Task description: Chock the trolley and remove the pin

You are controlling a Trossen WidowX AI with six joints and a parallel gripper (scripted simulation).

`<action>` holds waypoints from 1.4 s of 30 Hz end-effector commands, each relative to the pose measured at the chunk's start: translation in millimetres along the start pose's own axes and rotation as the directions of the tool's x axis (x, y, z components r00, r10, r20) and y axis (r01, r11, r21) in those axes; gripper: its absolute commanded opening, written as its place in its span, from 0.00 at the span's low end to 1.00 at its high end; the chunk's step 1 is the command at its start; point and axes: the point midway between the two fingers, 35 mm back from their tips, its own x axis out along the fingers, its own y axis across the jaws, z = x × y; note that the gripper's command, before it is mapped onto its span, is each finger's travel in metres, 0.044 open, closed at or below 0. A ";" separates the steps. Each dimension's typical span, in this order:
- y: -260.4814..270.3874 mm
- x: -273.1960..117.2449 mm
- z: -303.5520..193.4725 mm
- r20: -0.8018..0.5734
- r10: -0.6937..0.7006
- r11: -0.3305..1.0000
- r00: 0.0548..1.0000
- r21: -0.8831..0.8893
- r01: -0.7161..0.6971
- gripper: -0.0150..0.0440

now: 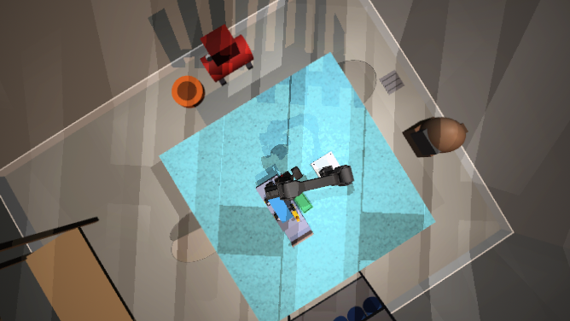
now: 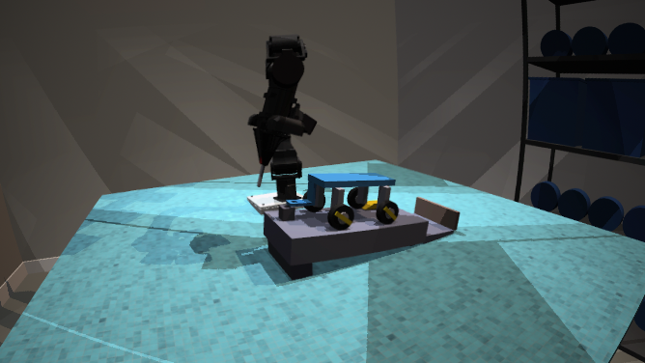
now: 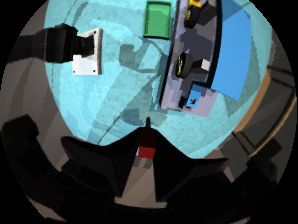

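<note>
- Holding the red-headed stop pin [image 1: 282, 175] [image 2: 261, 176] [image 3: 147, 151] with the end effector [image 1: 283, 177] [image 2: 261, 161] [image 3: 148, 131] nearly closed, one finger on each side of the red head.
- Gripped by the head, probably so as to leave the shaft free for a straight pull and a clean drop.
- Raised above the bench [image 1: 333, 239] [image 2: 193, 290] [image 3: 65, 100], with the pin out beyond the uphill end of the ramp [image 1: 300, 232] [image 2: 348, 237] [image 3: 202, 106] and apart from the blue tab [image 2: 296, 203] [image 3: 196, 95].
- Set just beside the downhill side of a wheel [image 2: 355, 197] [image 3: 191, 16], the yellow chock [image 1: 295, 214] [image 2: 371, 206] [image 3: 195, 3], likely to take the load in the pin's place; cannot tell for certain whether touching.
- Placed alongside the ramp, the green tray [image 1: 303, 202] [image 3: 158, 20], presumably for an easy drop without crossing the trolley [image 1: 279, 209] [image 2: 351, 179] [image 3: 235, 50].
- Upright on the ramp, the trolley, with flat blue top, pale legs and dark wheels marked yellow.
- Slender and greyish in the pin's shaft, pointing down with a slight tilt; blocky and red at the head.
- Best carried next to the tray, well clear of the trolley, then released.
</note>
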 end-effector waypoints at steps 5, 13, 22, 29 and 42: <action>2.0 -1.0 13.8 -0.003 0.002 1.000 1.000 -0.005 -0.002 0.25; -1.6 -5.8 47.4 0.000 0.002 1.000 1.000 -0.005 -0.002 0.25; -4.2 -12.4 84.3 0.003 0.001 1.000 1.000 -0.005 -0.001 0.25; -4.4 -17.8 111.7 0.005 0.001 1.000 1.000 -0.006 -0.001 0.25; -1.3 -24.9 163.3 0.009 0.002 1.000 1.000 -0.006 -0.002 0.25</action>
